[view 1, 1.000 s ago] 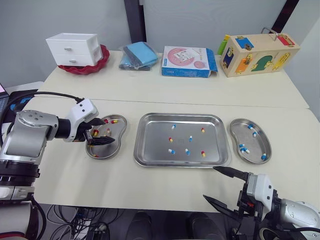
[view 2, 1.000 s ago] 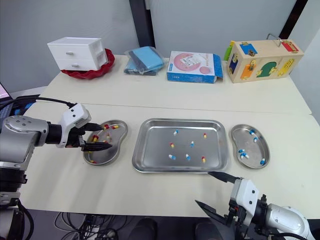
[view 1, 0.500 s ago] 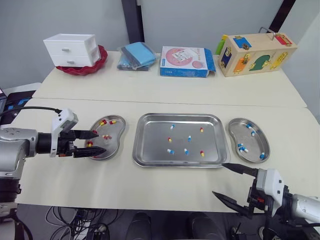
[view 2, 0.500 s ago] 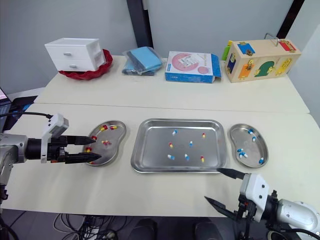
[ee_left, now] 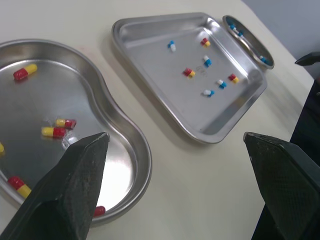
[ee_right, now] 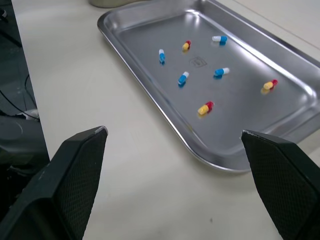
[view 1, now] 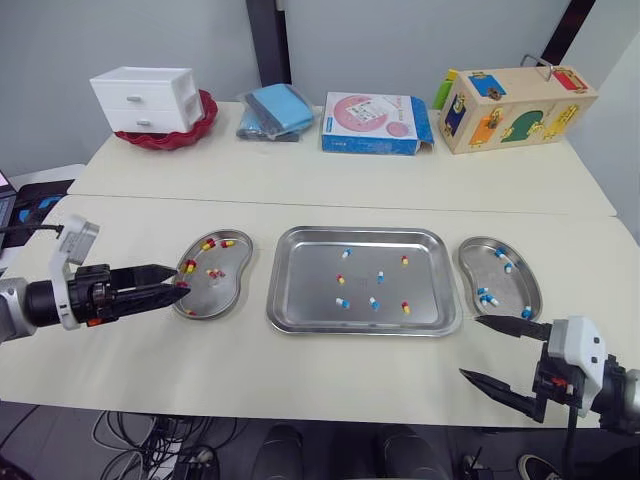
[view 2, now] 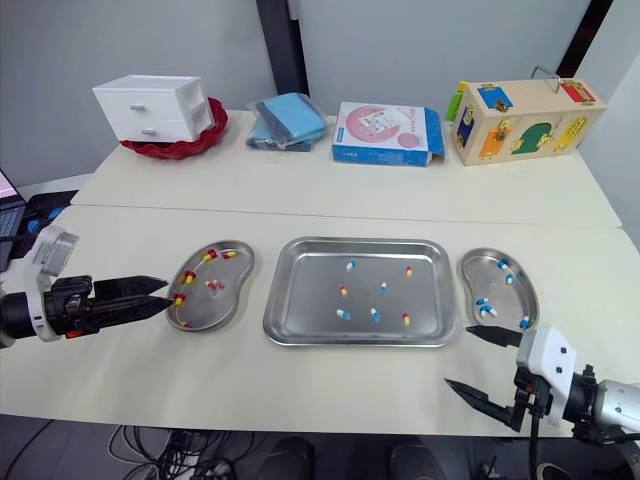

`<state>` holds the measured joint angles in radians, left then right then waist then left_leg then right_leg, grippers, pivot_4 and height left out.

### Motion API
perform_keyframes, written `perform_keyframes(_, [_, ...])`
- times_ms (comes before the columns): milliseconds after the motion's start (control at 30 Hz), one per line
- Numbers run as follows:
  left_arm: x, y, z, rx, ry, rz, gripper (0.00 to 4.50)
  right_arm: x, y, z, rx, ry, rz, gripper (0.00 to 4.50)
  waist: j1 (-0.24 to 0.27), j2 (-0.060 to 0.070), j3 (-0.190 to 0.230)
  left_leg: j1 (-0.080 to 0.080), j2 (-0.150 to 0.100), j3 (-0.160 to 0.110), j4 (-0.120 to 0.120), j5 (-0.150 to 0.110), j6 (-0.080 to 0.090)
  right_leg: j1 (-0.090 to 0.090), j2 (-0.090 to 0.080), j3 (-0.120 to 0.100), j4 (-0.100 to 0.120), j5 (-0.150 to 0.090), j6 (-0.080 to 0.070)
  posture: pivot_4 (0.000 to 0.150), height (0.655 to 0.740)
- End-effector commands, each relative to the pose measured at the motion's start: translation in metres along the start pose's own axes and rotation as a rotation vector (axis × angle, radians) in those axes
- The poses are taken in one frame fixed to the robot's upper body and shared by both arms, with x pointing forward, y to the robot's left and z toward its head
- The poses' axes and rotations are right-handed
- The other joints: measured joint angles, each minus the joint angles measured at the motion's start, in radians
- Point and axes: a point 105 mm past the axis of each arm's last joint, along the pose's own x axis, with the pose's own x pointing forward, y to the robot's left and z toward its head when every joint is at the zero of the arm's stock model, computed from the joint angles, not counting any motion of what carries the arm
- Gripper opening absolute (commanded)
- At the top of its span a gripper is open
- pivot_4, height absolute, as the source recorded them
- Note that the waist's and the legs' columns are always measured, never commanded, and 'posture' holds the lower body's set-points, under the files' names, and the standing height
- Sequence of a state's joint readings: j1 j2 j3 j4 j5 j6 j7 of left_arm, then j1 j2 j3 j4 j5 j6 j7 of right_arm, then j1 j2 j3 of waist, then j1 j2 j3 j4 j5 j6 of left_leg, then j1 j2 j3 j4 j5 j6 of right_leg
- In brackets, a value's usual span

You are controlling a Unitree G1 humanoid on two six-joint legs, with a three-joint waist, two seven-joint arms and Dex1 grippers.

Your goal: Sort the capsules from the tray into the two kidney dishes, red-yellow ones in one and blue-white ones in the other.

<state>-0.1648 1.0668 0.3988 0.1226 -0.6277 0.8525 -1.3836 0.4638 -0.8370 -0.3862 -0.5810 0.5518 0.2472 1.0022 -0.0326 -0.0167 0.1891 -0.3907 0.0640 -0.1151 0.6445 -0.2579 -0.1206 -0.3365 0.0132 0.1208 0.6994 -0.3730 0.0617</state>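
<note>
A steel tray in the middle of the table holds several capsules, red-yellow ones and blue-white ones. To its left, a kidney dish carries several red-yellow capsules. The kidney dish on the tray's right contains blue-white capsules. My left gripper is open and empty, its tips at the left dish's outer rim. My right gripper is open and empty, low over the table's front edge, in front of the tray's right corner and the right dish.
Along the back of the table stand a white drawer unit in a red bowl, folded blue cloths, a flat blue-and-pink box and a wooden toy box. Bare tabletop runs along the front of the tray.
My left gripper has drawn back to the left, from over the left dish to its outer rim. My right gripper has shifted right and slightly back from the tray's front corner.
</note>
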Motion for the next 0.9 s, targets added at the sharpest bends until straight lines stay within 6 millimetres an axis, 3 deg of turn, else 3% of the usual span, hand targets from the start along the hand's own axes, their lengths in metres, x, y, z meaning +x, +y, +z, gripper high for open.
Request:
perform_keyframes(33, [-0.024,0.006,-0.003,0.136,0.095,0.13,4.47,-0.026,-0.016,-0.001,-0.005,0.076,-0.042,4.5,-0.001,0.0,0.0,0.0,0.0,0.0,0.0,0.0,0.0,0.0,0.0,0.0,0.0,0.0,0.0,0.15,0.74])
perform_keyframes(167, [-0.051,0.016,-0.025,0.191,0.251,0.244,4.47,-0.054,-0.034,-0.009,0.044,0.198,-0.076,4.5,-0.001,0.0,0.001,0.001,0.0,0.001,-0.001,0.0,0.0,0.0,0.0,0.001,-0.001,0.0,0.0,0.15,0.74])
perform_keyframes(367, [-0.077,0.023,-0.04,0.215,0.322,0.346,4.47,-0.083,-0.067,-0.028,0.151,0.346,-0.131,4.5,-0.006,0.0,0.001,0.003,0.0,0.006,-0.002,0.0,0.0,0.0,0.0,0.005,-0.002,0.0,0.0,0.15,0.74])
perform_keyframes(567, [-0.092,0.018,-0.053,0.214,0.339,0.403,4.47,-0.086,-0.08,-0.031,0.147,0.394,-0.109,4.5,-0.01,0.001,0.002,0.002,0.0,0.006,-0.003,0.0,0.0,-0.001,-0.001,0.005,-0.002,0.0,0.0,0.15,0.74])
perform_keyframes(900, [-0.088,0.008,-0.065,0.203,0.324,0.399,4.47,-0.087,-0.089,-0.031,0.132,0.391,-0.11,4.5,-0.012,0.001,0.002,0.002,0.0,0.006,-0.003,0.0,0.0,-0.001,-0.001,0.005,-0.002,0.0,0.0,0.15,0.74])
